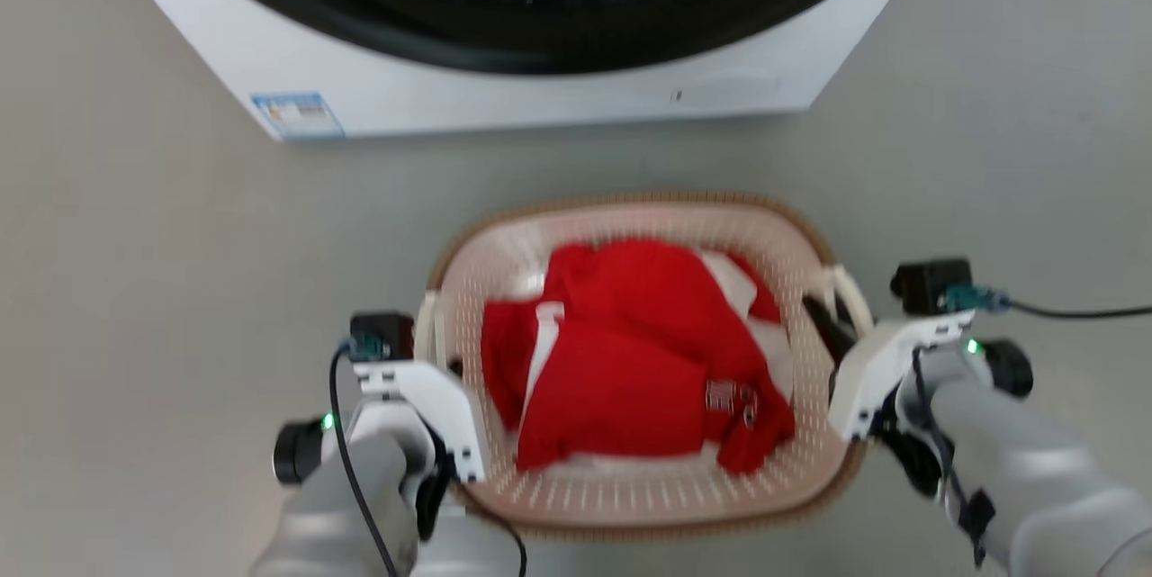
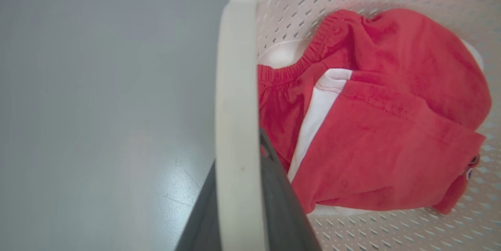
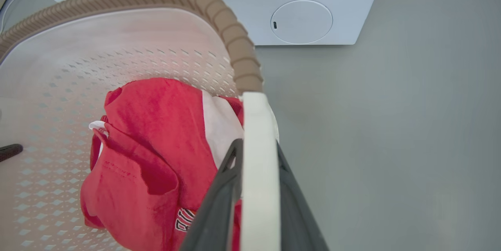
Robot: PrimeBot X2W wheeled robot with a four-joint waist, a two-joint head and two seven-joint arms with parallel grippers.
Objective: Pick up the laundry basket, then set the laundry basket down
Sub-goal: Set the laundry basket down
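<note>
Laundry basket (image 1: 630, 208) is clamped both sides: left handle (image 2: 235, 67) by the left gripper (image 2: 238, 153), right handle (image 3: 256, 118) by the right gripper (image 3: 258, 145). Red clothes (image 1: 630, 352) piled inside.

Laundry area: white front-load washing machine (image 1: 540, 95), laundry basket (image 1: 630, 203) holding red clothes (image 1: 630, 352), grey floor (image 1: 135, 289).

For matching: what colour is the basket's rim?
The laundry basket rim is ribbed brown, clearest in right wrist view.

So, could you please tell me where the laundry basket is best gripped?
By its white loop handles, left handle and right handle, from above with one finger either side: the slim raised loops fit between fingers, whereas the brown rim looks thicker.
</note>
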